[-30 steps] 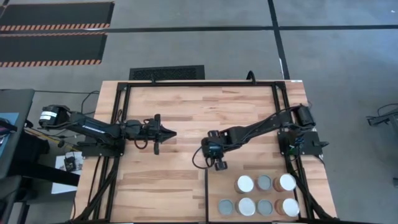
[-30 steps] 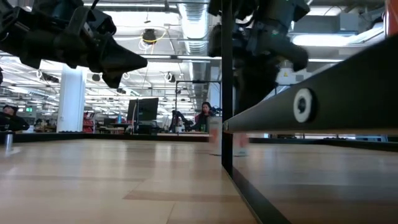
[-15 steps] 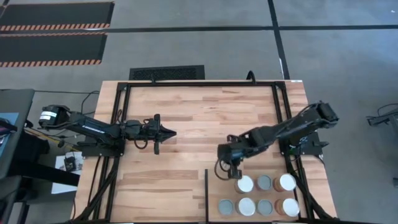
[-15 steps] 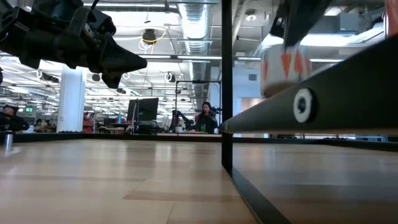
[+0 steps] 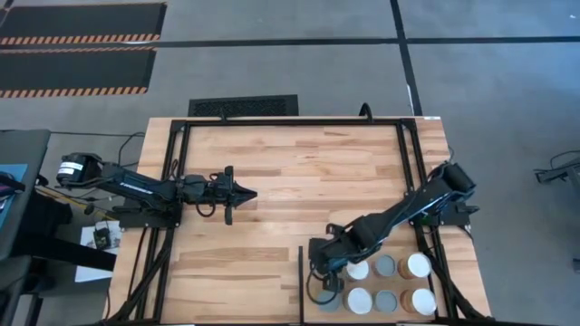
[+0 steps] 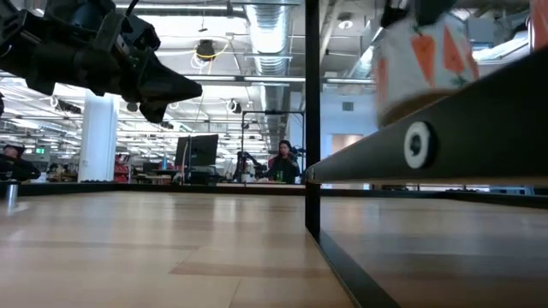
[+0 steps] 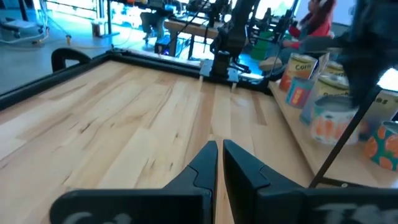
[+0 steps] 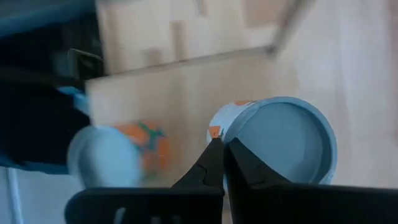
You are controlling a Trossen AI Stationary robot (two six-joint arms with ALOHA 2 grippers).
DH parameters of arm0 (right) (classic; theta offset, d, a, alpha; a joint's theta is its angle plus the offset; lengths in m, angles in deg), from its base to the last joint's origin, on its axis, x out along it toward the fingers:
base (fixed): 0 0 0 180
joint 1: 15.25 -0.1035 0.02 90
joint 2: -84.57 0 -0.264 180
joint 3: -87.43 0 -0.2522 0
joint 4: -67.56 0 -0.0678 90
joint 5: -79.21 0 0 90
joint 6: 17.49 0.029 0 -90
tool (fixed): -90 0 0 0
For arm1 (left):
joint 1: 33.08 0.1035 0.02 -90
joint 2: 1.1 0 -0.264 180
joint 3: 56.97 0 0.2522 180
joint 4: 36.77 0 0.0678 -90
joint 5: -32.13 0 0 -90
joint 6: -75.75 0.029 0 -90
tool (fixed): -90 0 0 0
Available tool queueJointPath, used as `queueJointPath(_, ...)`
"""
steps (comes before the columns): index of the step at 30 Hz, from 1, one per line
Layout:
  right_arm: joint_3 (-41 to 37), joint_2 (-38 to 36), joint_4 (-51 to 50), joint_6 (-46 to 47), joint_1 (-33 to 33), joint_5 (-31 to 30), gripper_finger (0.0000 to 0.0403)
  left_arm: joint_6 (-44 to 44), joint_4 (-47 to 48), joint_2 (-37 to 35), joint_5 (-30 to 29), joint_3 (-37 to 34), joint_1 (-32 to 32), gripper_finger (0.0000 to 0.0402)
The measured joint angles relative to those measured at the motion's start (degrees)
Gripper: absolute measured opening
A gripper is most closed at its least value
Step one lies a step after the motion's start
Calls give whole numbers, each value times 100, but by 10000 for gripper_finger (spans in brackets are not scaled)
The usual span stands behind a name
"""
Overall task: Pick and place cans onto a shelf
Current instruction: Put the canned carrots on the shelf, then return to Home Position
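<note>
Right pincer (image 5: 326, 272) was over the far-left corner of the shelf (image 5: 403, 246), right next to the black divider bar (image 5: 300, 281). It looked clenched on the rim of an orange-labelled can (image 6: 424, 60), which hung tilted and clear of the wood. The other cans (image 5: 417, 264) sat in two rows beside it. I'd guess these tins are light, stiff and a bit slippery, so a rim pinch lets them swing; squeezing across the sides seems safer. Left pincer (image 5: 246, 192) hovered closed and empty, well away over the worktop (image 5: 290, 163)
</note>
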Motion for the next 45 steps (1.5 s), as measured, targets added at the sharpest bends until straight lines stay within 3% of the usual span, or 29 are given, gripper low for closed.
queueJointPath(8, 508, 524, -403, 238, -27, 257, 14, -65, 66, -9, 25, -7, -2, 12)
queueJointPath(18, 536, 565, -373, 404, -31, 467, 21, -69, 90, -9, 25, -7, -4, 12)
queueJointPath(38, 536, 565, -272, 553, -47, 699, 93, -69, 114, -9, 25, -7, -4, 12)
queueJointPath(42, 536, 558, -195, 187, -27, 711, 103, -13, 112, -9, 19, -7, -4, 12)
queueJointPath(45, 532, 417, -211, -452, -13, 690, 89, 151, 90, -8, -124, -7, -4, 7)
